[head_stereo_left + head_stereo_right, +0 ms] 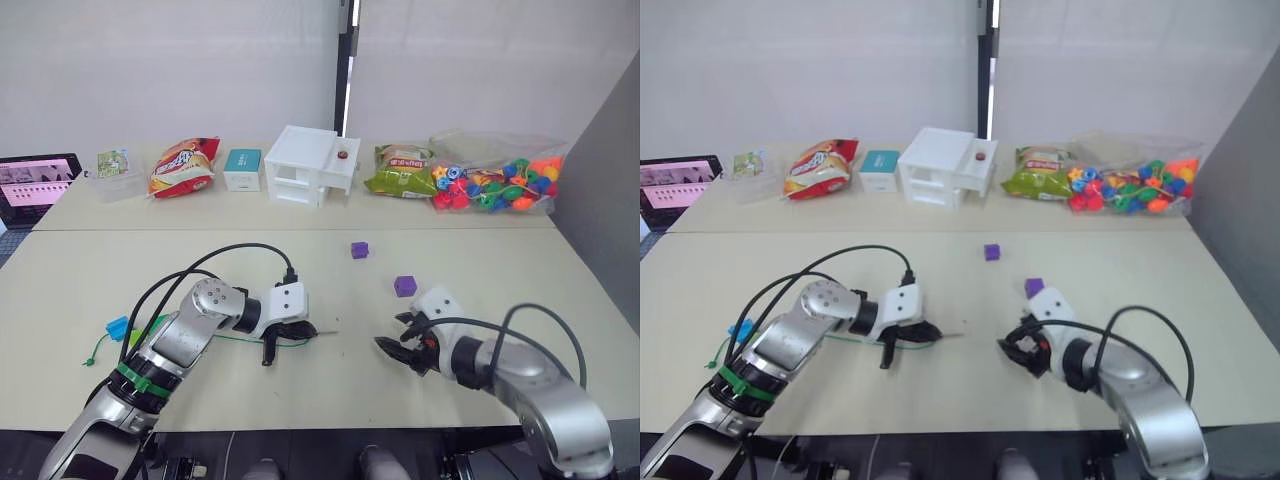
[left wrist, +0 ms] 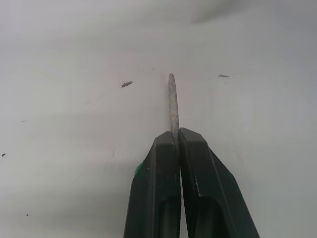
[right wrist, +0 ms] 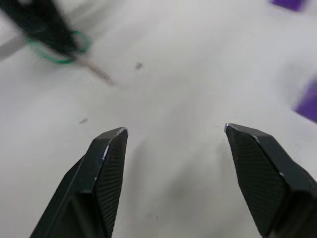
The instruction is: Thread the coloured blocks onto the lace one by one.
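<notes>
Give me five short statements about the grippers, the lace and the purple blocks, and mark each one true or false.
1. The left gripper is shut on the lace, whose stiff tip pokes out past the fingers. True.
2. The right gripper holds a purple block. False: its fingers are open and hold nothing.
3. Two purple blocks lie loose on the table. True.
4. A purple block is already threaded on the lace. False: both lie apart from it.
5. The bag of bright beads sits at the table's far right. True.
</notes>
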Controlling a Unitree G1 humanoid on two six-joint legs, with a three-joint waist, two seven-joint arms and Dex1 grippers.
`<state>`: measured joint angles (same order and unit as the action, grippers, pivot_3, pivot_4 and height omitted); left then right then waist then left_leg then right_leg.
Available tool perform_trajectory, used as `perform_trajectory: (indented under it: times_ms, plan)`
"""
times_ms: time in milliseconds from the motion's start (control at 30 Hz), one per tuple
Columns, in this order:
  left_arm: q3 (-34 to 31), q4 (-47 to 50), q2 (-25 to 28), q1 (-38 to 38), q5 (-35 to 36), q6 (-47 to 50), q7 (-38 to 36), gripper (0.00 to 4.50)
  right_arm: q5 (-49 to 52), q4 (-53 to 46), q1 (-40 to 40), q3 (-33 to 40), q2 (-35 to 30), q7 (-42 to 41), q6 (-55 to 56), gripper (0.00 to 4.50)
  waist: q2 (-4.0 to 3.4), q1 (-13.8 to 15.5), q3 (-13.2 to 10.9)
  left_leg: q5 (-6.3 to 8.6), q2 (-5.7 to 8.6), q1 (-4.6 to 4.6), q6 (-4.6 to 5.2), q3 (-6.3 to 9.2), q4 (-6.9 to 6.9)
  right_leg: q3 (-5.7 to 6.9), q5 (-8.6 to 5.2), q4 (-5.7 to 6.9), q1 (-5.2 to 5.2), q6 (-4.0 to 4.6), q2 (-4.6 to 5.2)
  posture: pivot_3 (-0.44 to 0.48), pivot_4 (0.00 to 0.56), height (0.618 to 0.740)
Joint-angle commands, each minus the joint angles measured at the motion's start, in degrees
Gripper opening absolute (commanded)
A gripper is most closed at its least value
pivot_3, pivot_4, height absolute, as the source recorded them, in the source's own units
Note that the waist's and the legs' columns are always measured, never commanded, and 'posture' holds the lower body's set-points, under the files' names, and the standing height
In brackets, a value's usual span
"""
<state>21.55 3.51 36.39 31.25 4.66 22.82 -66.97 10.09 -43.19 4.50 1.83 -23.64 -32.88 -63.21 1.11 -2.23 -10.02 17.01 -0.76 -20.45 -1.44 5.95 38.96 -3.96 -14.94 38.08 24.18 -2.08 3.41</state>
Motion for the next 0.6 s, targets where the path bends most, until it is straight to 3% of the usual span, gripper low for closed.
perform_trajectory:
  times_ms: [33,200,500,600]
  plan:
    - [-2.0,2.3,1.0,-0.3,1.0,0.8,0.1,0.00,-3.7,-1.8,-2.2,0.6,7.2,11.6,2.7,3.38,0.00,-0.3,0.0,0.00,-0.02,0.01,0.00,0.00,-0.01,0.00,0.00,0.00,0.00,0.00,-0.02,0.000,0.150,0.740]
    - [-2.2,2.6,1.2,-0.4,0.9,1.3,0.2,0.00,-9.5,10.4,2.7,-1.9,15.1,23.3,14.1,3.38,-0.02,-0.6,0.0,-0.02,-0.03,0.08,-0.04,-0.06,-0.05,-0.04,0.00,-0.02,0.01,0.00,-0.03,0.000,0.150,0.740]
    - [-2.9,4.4,1.5,-1.8,1.0,2.0,1.1,0.00,-9.3,32.3,13.1,0.7,18.0,28.0,28.5,3.38,-0.03,-0.5,0.0,-0.03,-0.01,0.07,-0.06,-0.07,-0.14,-0.06,0.01,0.01,0.05,0.01,0.01,0.000,0.150,0.740]
    - [-3.2,4.8,1.6,-2.1,0.9,2.4,1.5,0.00,-7.8,32.9,12.9,1.2,19.5,28.3,30.9,2.66,-0.03,-0.5,0.0,-0.02,-0.03,0.07,-0.04,-0.03,-0.24,-0.05,0.01,0.01,0.09,0.02,-0.02,0.000,0.150,0.740]
